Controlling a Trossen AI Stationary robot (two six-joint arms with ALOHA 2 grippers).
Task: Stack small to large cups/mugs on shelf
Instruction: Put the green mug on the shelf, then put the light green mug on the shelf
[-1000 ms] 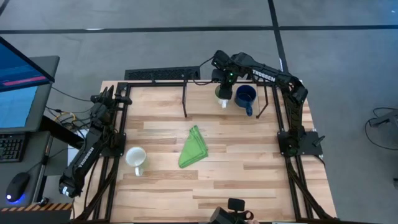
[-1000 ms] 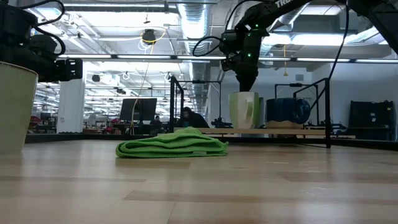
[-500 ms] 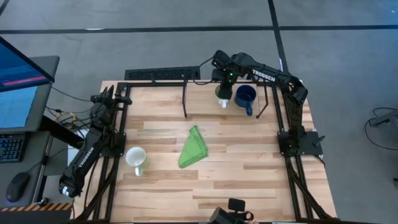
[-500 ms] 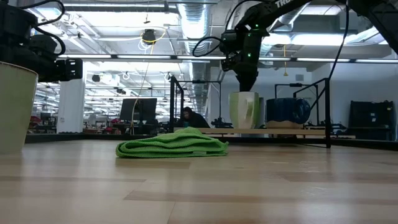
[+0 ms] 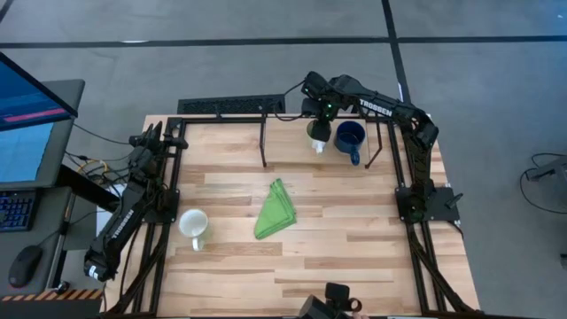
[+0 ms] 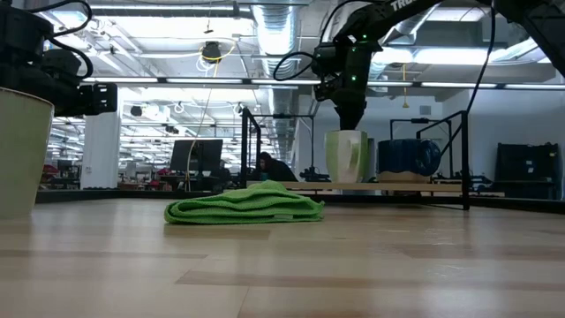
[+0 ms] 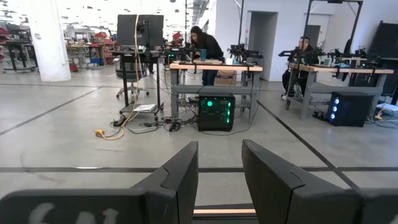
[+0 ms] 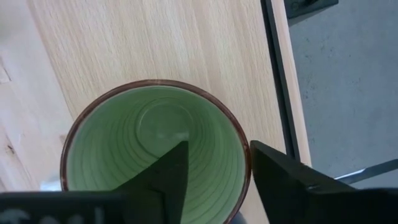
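Right gripper (image 8: 214, 171) is opening at the light green ceramic mug's (image 8: 149, 143) rim on the wooden shelf (image 8: 155, 43); release cleanly, lift straight up.

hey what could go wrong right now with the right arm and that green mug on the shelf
The right gripper straddles the green mug's rim, one finger inside; lifting off crooked might tip it. The blue mug stands right beside it on the shelf, so a sideways drift may knock them together. The white mug sits far off, near the idle left gripper.

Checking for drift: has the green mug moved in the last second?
No. The light green mug sits beside the dark blue mug on the shelf, unchanged, with the right gripper at its rim.
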